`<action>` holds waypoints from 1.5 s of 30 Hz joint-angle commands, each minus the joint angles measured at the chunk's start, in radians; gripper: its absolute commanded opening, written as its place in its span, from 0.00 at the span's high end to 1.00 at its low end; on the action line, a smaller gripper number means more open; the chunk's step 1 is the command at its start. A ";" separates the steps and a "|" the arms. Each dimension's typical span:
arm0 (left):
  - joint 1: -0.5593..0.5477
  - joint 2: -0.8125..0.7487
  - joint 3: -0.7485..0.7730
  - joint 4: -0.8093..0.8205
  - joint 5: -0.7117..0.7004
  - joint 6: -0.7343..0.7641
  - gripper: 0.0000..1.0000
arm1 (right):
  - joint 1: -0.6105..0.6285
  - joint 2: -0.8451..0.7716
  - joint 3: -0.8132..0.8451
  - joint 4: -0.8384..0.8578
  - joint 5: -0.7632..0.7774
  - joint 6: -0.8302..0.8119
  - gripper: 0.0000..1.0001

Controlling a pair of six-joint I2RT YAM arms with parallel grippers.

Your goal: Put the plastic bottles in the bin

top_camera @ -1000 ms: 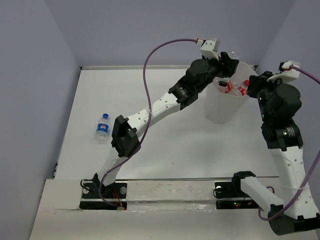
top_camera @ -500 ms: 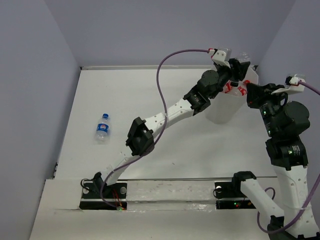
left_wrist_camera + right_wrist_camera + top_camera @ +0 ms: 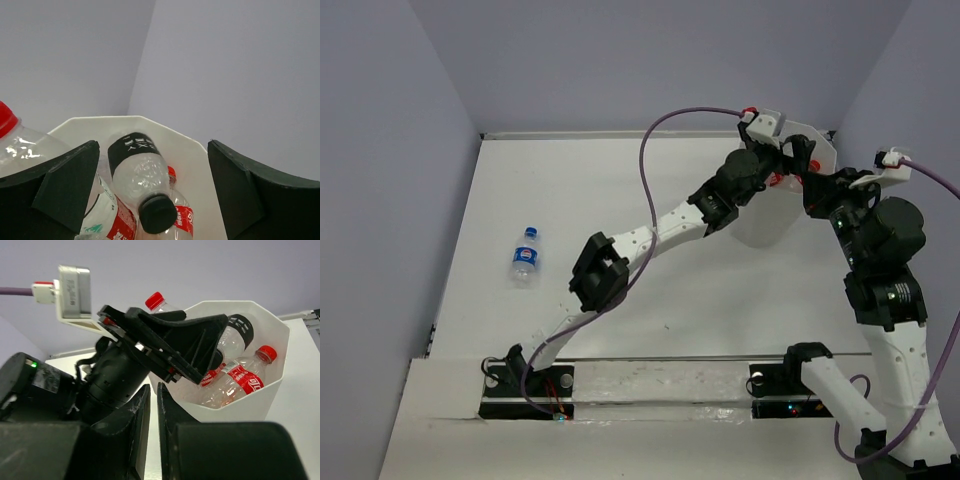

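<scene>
Left end effector (image 3: 152, 187) spread wide over the bin (image 3: 90, 122), gripping nothing; bottles (image 3: 137, 170) piled inside. Lift straight up first, clear of rim and right end effector (image 3: 153, 440), nearly together, empty. Blue-capped bottle (image 3: 525, 256) left on bench (image 3: 650, 200).

Pale lavender walls (image 3: 380, 150) closed in the white surface (image 3: 620, 200) on the left, at the back and on the right. The light was soft and even, with only faint shadows. A cream ledge (image 3: 650, 450) ran along the near edge.
</scene>
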 commanded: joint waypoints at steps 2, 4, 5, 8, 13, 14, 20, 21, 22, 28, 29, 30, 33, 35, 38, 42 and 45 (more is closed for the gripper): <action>-0.008 -0.316 -0.110 0.098 -0.015 0.071 0.01 | 0.000 -0.014 0.000 0.045 -0.054 0.005 0.82; -0.008 -0.377 -0.173 0.058 -0.016 0.101 0.01 | 0.000 -0.012 0.000 0.044 -0.074 0.009 0.81; -0.008 -0.444 -0.193 0.023 -0.025 0.114 0.01 | 0.000 -0.011 -0.002 0.044 -0.091 0.015 0.81; -0.006 -0.552 -0.308 -0.026 -0.053 0.155 0.01 | 0.000 -0.007 -0.008 0.044 -0.119 0.026 0.80; -0.003 -0.823 -0.537 -0.133 -0.148 0.168 0.01 | 0.000 0.009 -0.049 0.097 -0.227 0.084 0.79; -0.003 -0.903 -0.570 -0.156 -0.165 0.163 0.01 | 0.000 0.014 -0.061 0.110 -0.250 0.098 0.78; -0.008 -1.291 -0.915 -0.275 -0.381 0.102 0.01 | 0.068 0.101 -0.104 0.275 -0.458 0.245 0.74; -0.005 -1.342 -0.966 -0.288 -0.413 0.070 0.01 | 0.109 0.117 -0.104 0.286 -0.420 0.244 0.73; -0.003 -1.394 -1.055 -0.301 -0.448 0.059 0.01 | 0.223 0.152 -0.098 0.291 -0.380 0.233 0.70; 0.001 -1.728 -1.245 -0.584 -0.639 -0.099 0.01 | 0.597 0.343 -0.046 0.404 -0.099 0.207 0.55; 0.000 -1.794 -1.255 -0.624 -0.652 -0.134 0.01 | 0.676 0.380 -0.037 0.433 -0.070 0.210 0.49; 0.001 -1.821 -1.261 -0.705 -0.686 -0.156 0.01 | 0.712 0.461 -0.020 0.441 -0.004 0.209 0.46; 0.000 -1.928 -1.289 -0.819 -0.732 -0.217 0.01 | 0.828 0.595 0.037 0.492 0.123 0.213 0.31; 0.001 -1.986 -1.304 -0.857 -0.740 -0.240 0.01 | 0.872 0.739 0.086 0.536 0.165 0.235 0.20; 0.000 -2.016 -1.298 -0.910 -0.755 -0.247 0.01 | 0.930 0.931 0.149 0.585 0.219 0.282 0.12; 0.001 -2.042 -1.299 -0.934 -0.763 -0.236 0.01 | 0.950 1.161 0.297 0.599 0.231 0.346 0.06; 0.001 -2.062 -1.328 -0.914 -0.774 -0.215 0.01 | 0.950 1.342 0.527 0.556 0.188 0.379 0.05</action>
